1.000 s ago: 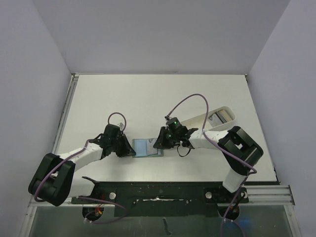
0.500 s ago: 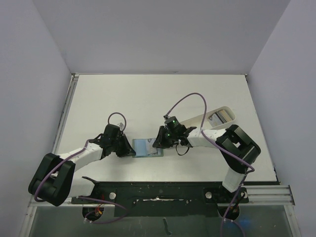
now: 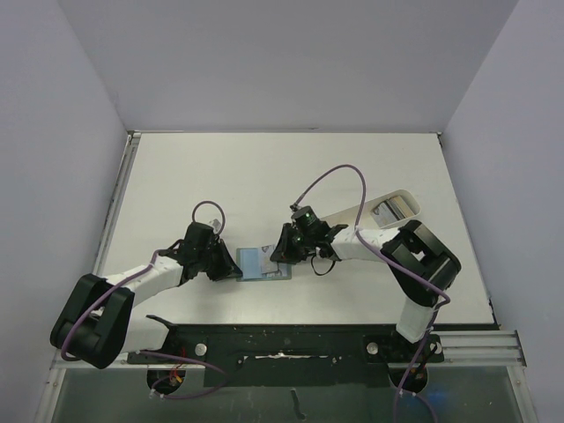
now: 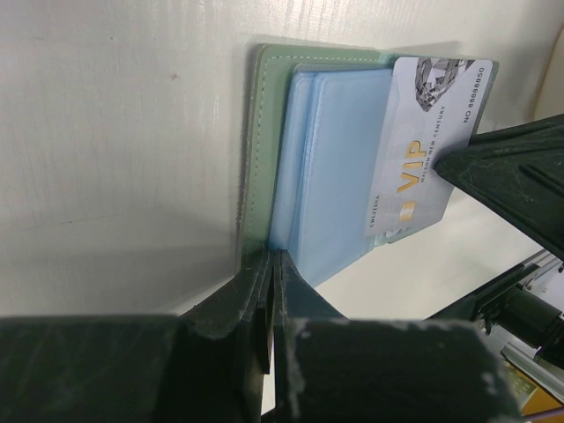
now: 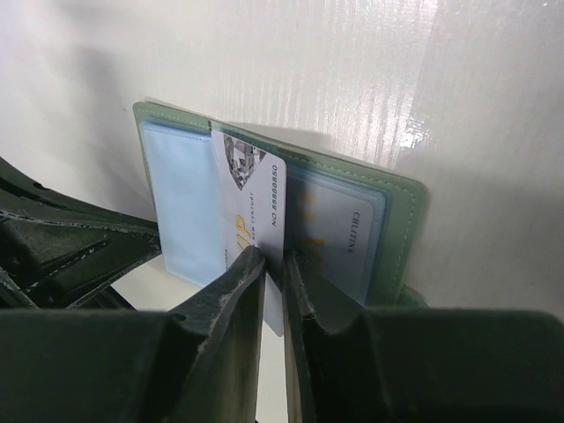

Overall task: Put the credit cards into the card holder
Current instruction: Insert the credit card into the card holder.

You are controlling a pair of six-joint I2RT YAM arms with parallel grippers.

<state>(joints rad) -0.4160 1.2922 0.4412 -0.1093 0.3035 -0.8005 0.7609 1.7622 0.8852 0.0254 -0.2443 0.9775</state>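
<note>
Right gripper (image 5: 271, 257) has crept left, reaching in low, pinching the silver VIP card (image 5: 256, 194) over the open card holder (image 5: 185, 203); left gripper (image 4: 269, 264) is clamped tight, tips at its green edge.

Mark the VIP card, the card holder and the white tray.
VIP card (image 4: 427, 150): left wrist view, middle of its printed face.
card holder (image 4: 333, 176): left wrist view, pale blue inner pocket.
white tray (image 3: 361, 211): top view, bare stretch of its long side.

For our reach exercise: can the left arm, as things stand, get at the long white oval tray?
Probably not: the shut left gripper sits on the edge of the grey-green bifold card holder, and the right arm lies across the way to the tray.
</note>
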